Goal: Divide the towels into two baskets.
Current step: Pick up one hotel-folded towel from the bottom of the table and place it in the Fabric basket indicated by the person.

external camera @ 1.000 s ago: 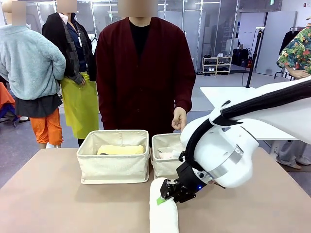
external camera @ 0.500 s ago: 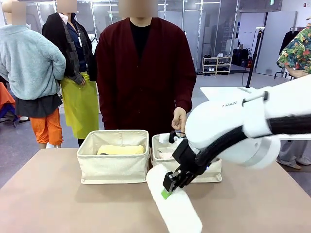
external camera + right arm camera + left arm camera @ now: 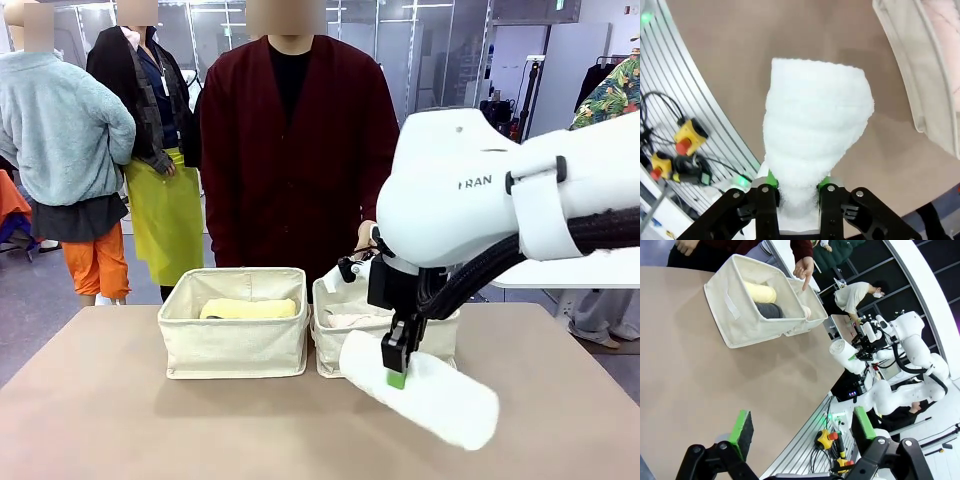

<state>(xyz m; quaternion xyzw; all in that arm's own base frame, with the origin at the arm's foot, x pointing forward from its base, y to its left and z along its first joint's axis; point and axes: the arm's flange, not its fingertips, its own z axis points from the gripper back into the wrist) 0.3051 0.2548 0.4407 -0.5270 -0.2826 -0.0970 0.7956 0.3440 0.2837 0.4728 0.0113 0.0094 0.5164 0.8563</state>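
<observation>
We see the left basket [image 3: 233, 322], far side of our right gripper [image 3: 397, 363], already holding the yellow towel [image 3: 249, 309] and the grey towel [image 3: 770, 311]. The right basket [image 3: 345, 320] just behind holds pink. Our right gripper pinches the white towel [image 3: 425, 393] aloft; it's the last one. Our left gripper [image 3: 800, 429] gapes empty.

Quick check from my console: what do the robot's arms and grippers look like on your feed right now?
The right arm is glossy white with rounded joint housings, grey "FRAN" lettering, and a black cable running along it under a white strap. Its right gripper is black with green pads. The left gripper is also black, angular, with bright green pads on both fingers.
</observation>
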